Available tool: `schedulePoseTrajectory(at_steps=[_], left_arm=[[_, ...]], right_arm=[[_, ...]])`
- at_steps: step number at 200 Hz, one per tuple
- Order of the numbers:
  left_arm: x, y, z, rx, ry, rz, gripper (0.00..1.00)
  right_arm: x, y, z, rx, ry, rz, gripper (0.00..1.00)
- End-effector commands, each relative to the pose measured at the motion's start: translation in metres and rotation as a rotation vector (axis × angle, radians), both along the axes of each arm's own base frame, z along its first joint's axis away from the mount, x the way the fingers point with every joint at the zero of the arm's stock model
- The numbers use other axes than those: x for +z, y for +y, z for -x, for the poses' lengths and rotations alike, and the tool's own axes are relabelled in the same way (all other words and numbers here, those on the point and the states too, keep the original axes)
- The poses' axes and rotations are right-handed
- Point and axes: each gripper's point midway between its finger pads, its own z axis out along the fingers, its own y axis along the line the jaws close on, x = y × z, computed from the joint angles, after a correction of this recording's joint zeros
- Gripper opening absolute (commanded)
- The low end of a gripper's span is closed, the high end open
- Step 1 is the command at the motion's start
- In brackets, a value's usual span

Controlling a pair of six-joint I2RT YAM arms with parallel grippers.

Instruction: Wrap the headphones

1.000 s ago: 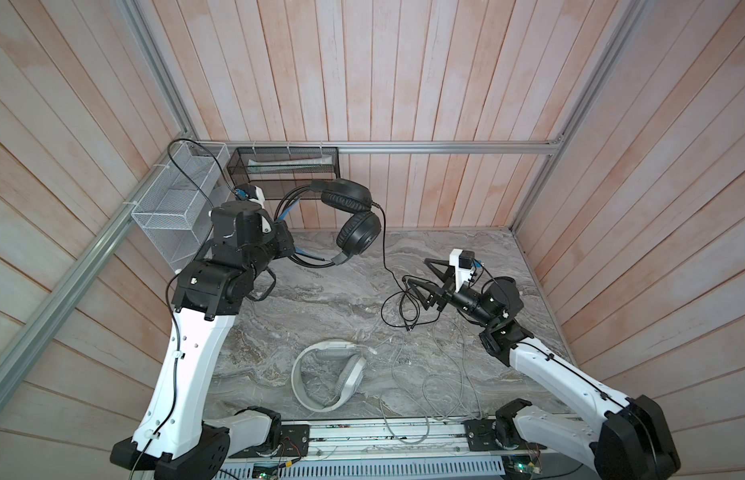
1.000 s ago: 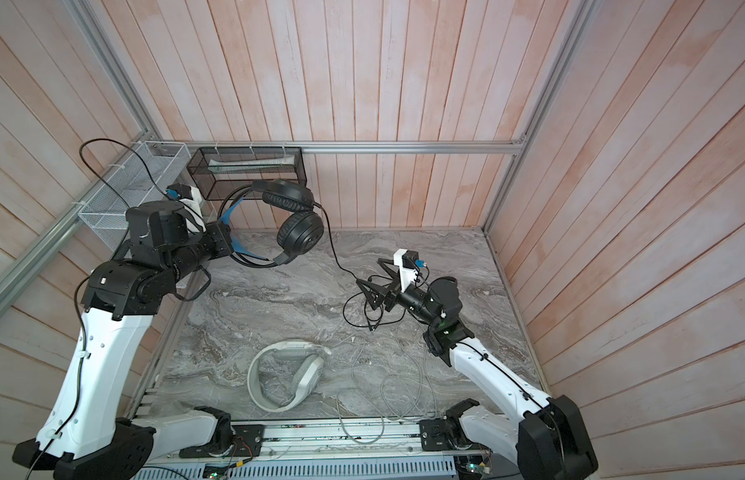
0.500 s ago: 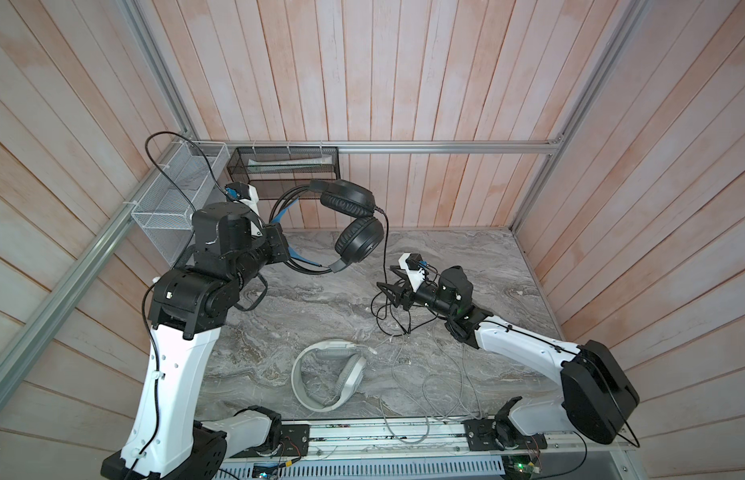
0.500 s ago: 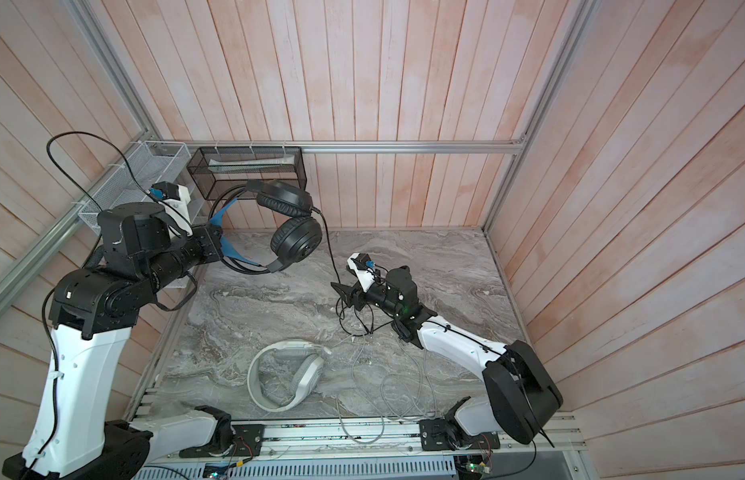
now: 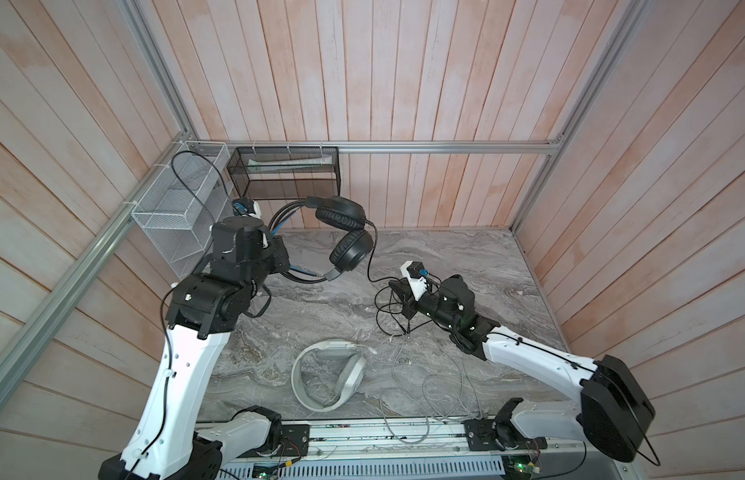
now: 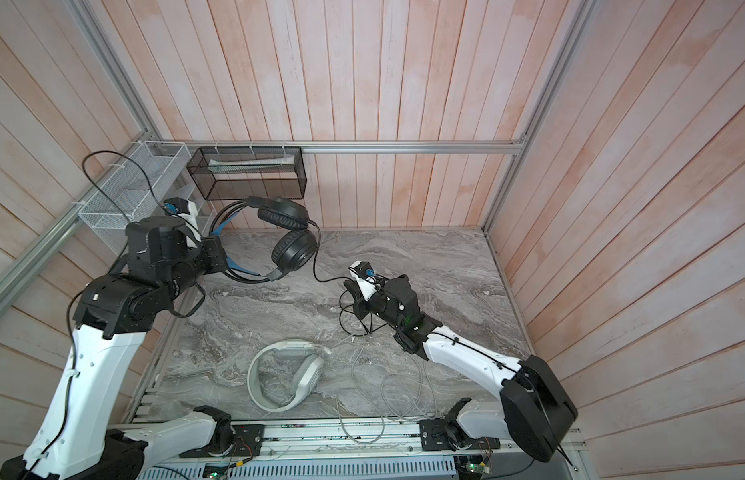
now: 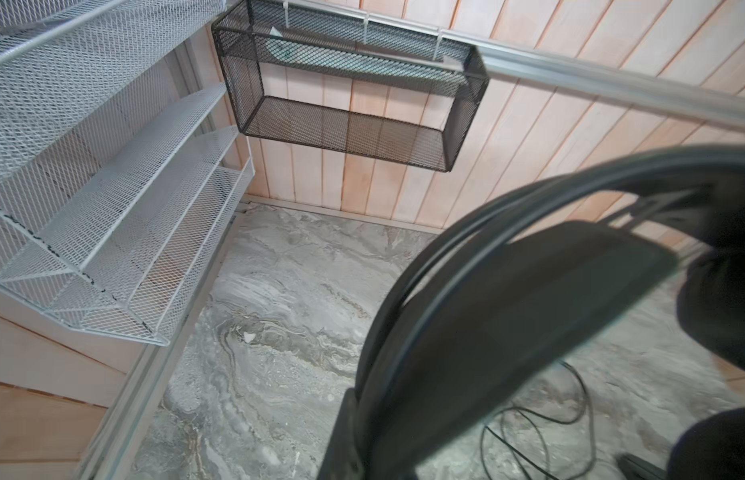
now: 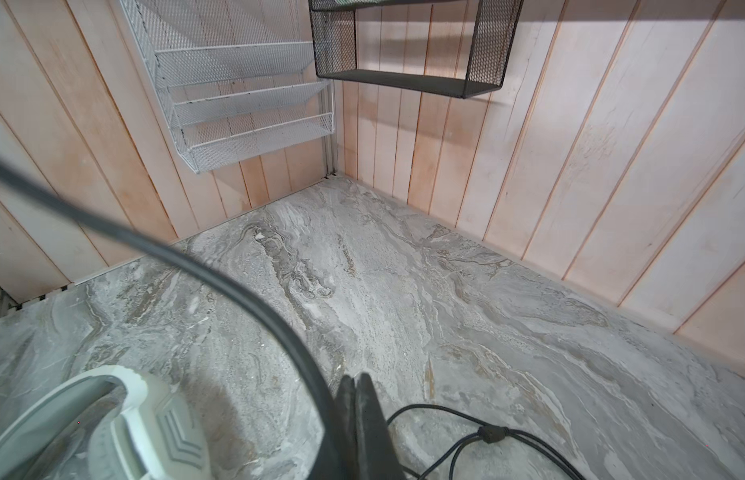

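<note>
- Left gripper [image 5: 285, 262] [image 6: 219, 259] grips the black headset [image 5: 352, 251] [image 6: 294, 249] by its headband, with the fingers closed on the band. The headset hangs clear above the back left of the table [image 5: 466, 257].
- The two black ear cups hang side by side toward the middle of the scene, one higher than the other. The blue inner band shows next to the gripper in both top views.
- In the left wrist view the headband [image 7: 508, 299] fills the near field as a blurred dark arc.
- Right gripper [image 5: 398, 291] [image 6: 351, 291] sits low over the middle of the table, its fingers [image 8: 364, 415] pressed together on the black cable [image 5: 368, 266] [image 6: 317, 266].
- That cable drops from the upper ear cup, bends and runs into the closed fingers. In the right wrist view it sweeps across the frame to the fingertips.
- The rest of the black cable lies in loose loops [image 5: 383, 316] on the table below the right gripper.
- The white headset [image 5: 329, 380] [image 6: 285, 376] [image 8: 113, 436] lies flat near the front edge, between the two arm bases and untouched by either gripper.
- Its grey cable [image 5: 425, 395] [image 6: 387, 390] sprawls in slack loops to its right, reaching the front rail.
- A white rack [image 5: 175, 208] and a black basket [image 5: 287, 170] hang on the walls at the back left corner.
</note>
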Motion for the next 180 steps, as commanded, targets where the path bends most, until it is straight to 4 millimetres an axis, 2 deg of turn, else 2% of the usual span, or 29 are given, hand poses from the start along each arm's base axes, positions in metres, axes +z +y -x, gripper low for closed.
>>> schedulePoseTrajectory(at_steps=[1, 22, 53, 64, 67, 70, 87, 108, 140, 180], left_arm=[[0.000, -0.005, -0.020, 0.036, -0.102, -0.113, 0.00], [-0.016, -0.023, -0.027, 0.003, -0.141, -0.256, 0.00], [-0.036, -0.049, -0.024, -0.084, -0.207, -0.424, 0.00], [-0.043, -0.059, -0.020, -0.129, -0.225, -0.451, 0.00], [-0.045, -0.063, -0.019, -0.145, -0.230, -0.454, 0.00], [-0.047, -0.065, -0.017, -0.159, -0.237, -0.455, 0.00], [-0.054, -0.081, -0.006, -0.251, -0.278, -0.456, 0.00], [-0.060, -0.088, 0.007, -0.310, -0.321, -0.475, 0.00], [-0.073, -0.114, 0.030, -0.475, -0.350, -0.446, 0.00], [-0.088, -0.122, 0.036, -0.522, -0.313, -0.469, 0.00]], right_arm=[[0.017, -0.024, 0.015, -0.113, 0.002, 0.105, 0.00], [0.049, -0.029, 0.036, -0.085, -0.010, 0.140, 0.00], [0.090, -0.031, 0.051, -0.070, -0.028, 0.243, 0.00], [0.104, -0.031, 0.051, -0.076, -0.039, 0.271, 0.00], [0.101, -0.031, 0.050, -0.074, -0.036, 0.291, 0.00], [0.114, -0.031, 0.050, -0.077, -0.054, 0.281, 0.00], [0.131, -0.036, 0.039, -0.134, -0.097, 0.328, 0.00], [0.142, -0.033, 0.029, -0.163, -0.117, 0.368, 0.00], [0.134, 0.007, 0.024, -0.054, -0.065, 0.393, 0.00], [0.141, 0.027, 0.014, -0.059, -0.087, 0.398, 0.00]])
